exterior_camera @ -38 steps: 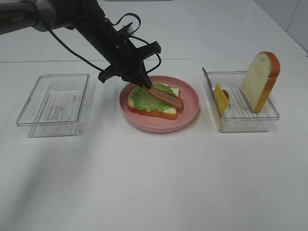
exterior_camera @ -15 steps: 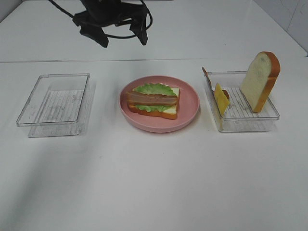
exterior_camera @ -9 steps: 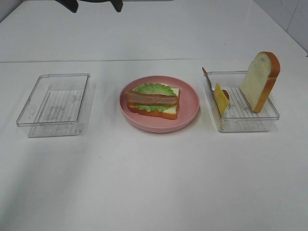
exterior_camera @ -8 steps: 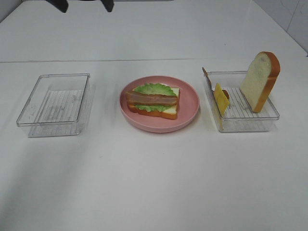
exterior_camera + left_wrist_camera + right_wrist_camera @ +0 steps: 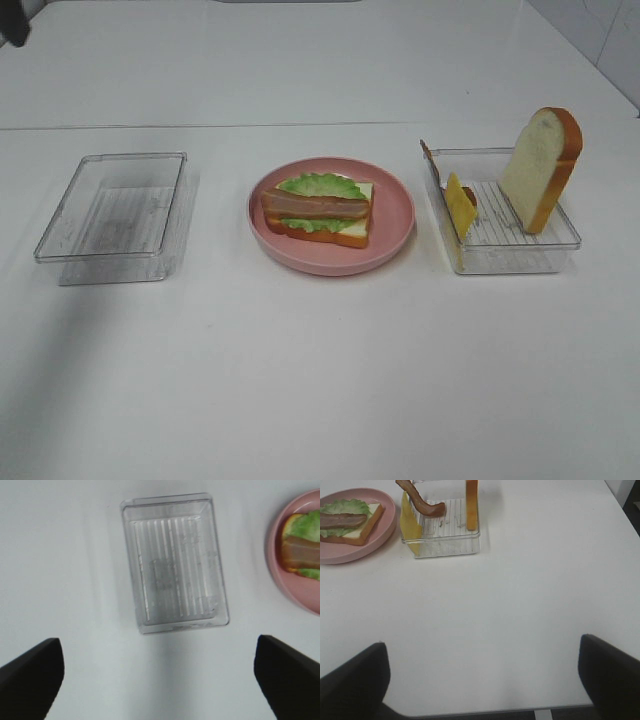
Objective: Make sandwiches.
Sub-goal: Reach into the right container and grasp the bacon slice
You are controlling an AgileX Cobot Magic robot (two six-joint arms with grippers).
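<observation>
The half-built sandwich [image 5: 318, 208] lies on the pink plate [image 5: 392, 205] in the middle: one bread slice, green lettuce and a bacon strip on top. The clear tray [image 5: 540, 245] on the right holds an upright bread slice [image 5: 540, 168], yellow cheese [image 5: 460, 205] and a bacon strip [image 5: 422, 502]. My left gripper [image 5: 160, 680] hovers open high above the empty clear tray [image 5: 175, 562], holding nothing. Only a dark bit of the left arm [image 5: 12, 25] shows in the exterior view. My right gripper [image 5: 485, 680] is open over bare table, well back from that right tray [image 5: 445, 547].
The empty tray [image 5: 115, 215] stands left of the plate. The table's near edge [image 5: 470, 712] runs below the right gripper. White tabletop stretches in front of the plate and trays.
The left gripper let go of the bacon strip on the lettuce, rose, and drew back to the far left, nearly out of the exterior view. The bacon now lies flatter across the sandwich.
</observation>
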